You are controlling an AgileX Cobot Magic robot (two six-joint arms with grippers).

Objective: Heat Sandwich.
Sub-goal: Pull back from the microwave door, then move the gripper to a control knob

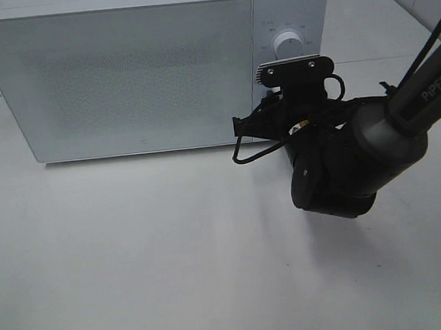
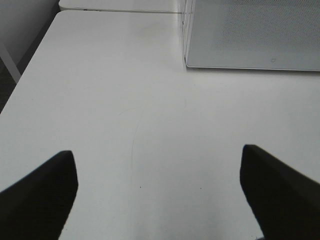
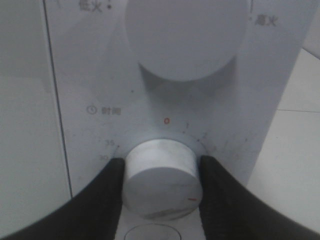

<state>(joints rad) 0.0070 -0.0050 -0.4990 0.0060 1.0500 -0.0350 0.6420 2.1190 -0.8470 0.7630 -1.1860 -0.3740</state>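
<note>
1. The microwave (image 1: 137,72) stands near the rear edge of the bench (image 1: 136,256). Its door is shut, and its control panel faces the bench's front right area.
2. The sandwich does not show in any view. The frosted door hides the cavity, so its position cannot be told.
3. The right arm (image 1: 357,154) reaches in from the right edge of the bench to the control panel.
4. The right gripper (image 3: 160,167) is closed around the timer knob (image 3: 160,182), the lower of the two dials. One dark finger (image 3: 107,192) touches each flank of the knob.
5. The timer scale around the knob reads an orange 0 (image 3: 166,120) followed by 1 and 2, with 30 and 35 on the opposite side. A red index mark (image 3: 192,200) lies on the knob face, close to one finger.
6. The power knob (image 3: 187,35) sits directly above the timer knob and is not contacted.
7. The left gripper (image 2: 157,152) hangs over bare bench surface in front of the microwave's left corner. Its fingers (image 2: 45,190) are spread wide and hold nothing
</note>
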